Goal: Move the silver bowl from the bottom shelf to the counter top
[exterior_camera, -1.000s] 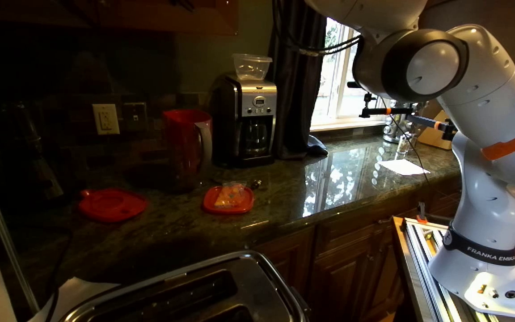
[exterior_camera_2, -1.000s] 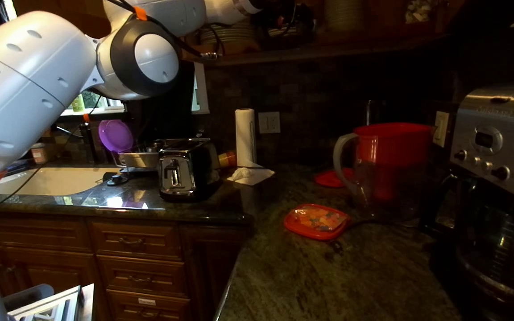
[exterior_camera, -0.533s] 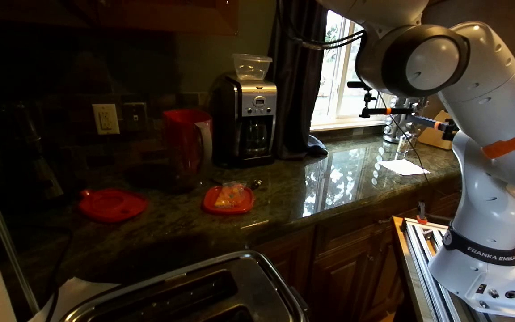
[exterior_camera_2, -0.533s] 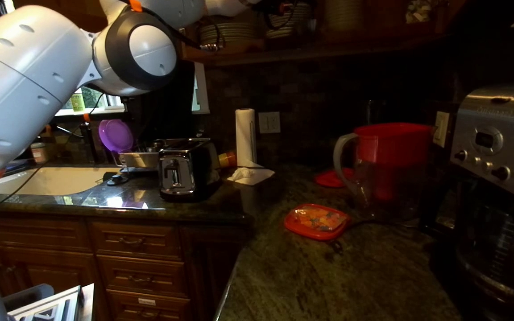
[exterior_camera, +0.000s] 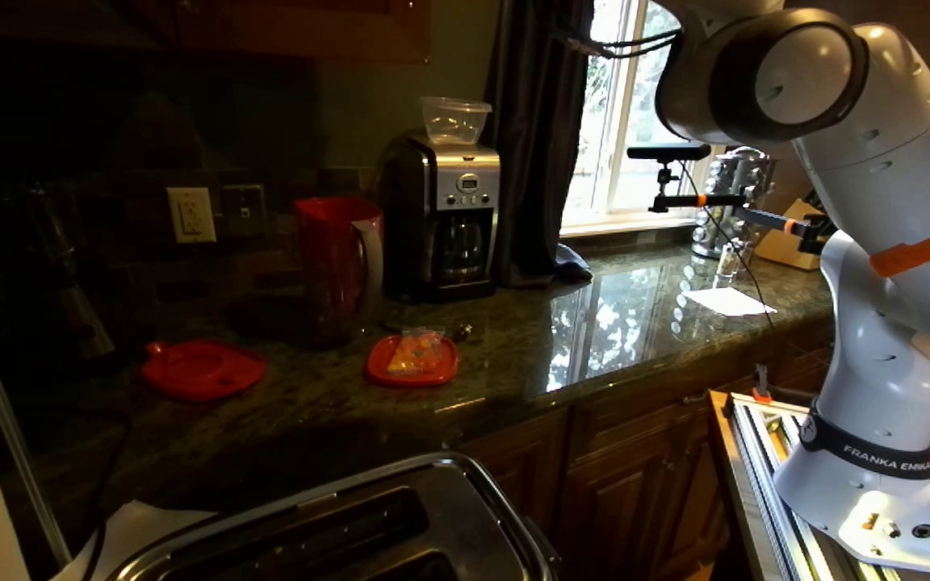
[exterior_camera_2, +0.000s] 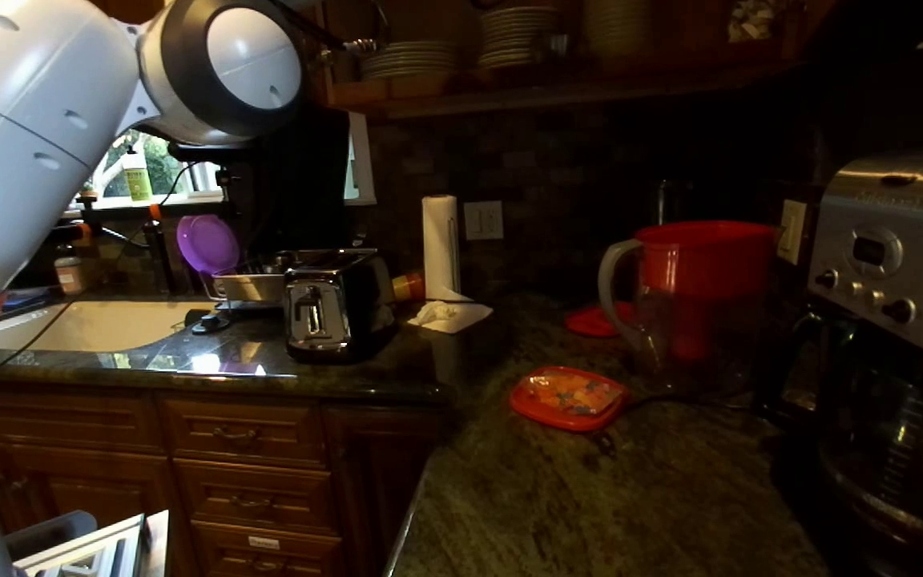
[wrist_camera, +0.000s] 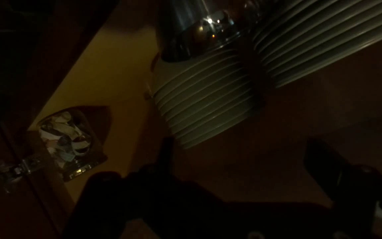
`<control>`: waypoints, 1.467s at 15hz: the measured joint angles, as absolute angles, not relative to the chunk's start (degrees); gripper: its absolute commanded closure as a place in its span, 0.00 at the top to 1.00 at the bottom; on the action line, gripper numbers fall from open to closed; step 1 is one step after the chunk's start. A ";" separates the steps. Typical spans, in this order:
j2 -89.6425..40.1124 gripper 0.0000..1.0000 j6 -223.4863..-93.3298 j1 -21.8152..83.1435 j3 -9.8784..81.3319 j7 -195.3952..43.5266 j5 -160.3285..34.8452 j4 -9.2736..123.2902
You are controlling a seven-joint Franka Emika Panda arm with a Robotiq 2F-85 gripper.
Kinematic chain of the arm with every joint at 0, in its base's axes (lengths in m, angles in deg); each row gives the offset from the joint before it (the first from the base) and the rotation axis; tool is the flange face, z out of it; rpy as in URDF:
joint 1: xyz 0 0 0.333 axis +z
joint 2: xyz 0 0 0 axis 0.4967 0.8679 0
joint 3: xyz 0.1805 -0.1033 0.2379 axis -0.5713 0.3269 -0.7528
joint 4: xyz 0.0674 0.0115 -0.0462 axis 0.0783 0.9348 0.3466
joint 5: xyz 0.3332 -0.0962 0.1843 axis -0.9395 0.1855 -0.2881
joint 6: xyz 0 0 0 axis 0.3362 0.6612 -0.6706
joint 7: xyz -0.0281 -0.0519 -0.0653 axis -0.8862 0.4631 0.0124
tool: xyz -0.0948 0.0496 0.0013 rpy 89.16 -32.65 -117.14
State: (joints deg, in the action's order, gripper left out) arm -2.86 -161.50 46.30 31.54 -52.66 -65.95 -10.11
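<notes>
Most of rm. wall [exterior_camera_2: 534, 152] dim; dk. glossy stone bench [exterior_camera_2: 558, 497] over brn. cabinets [exterior_camera_2: 245, 425]; silver bowl [wrist_camera: 207, 33] shiny w/ bright glints, atop plate stack [wrist_camera: 207, 103]; tool [wrist_camera: 240, 142] spread.

Part of the silver bowl [wrist_camera: 201, 30] shows at the upper border of the wrist view: a rounded, shiny metal wall, dim grey with small bright glints, above a stack of plates [wrist_camera: 207, 99] (whether upright or touching them, I cannot tell). In an exterior view the counter top [exterior_camera_2: 509, 505] bends at an inside corner where its front edges meet. Both exterior views show dark, mottled, polished stone, much of its back edge in shadow, bright reflections near a front edge.
</notes>
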 measured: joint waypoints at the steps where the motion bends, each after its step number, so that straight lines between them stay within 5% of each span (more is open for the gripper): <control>1: -4.00 1.00 -157.26 45.58 31.13 -53.04 -66.36 -10.03; 10: -9.16 1.00 -125.95 40.81 31.02 -60.71 -66.41 -9.37; 22: -7.74 1.00 -123.71 42.38 30.76 -46.49 -66.55 -9.37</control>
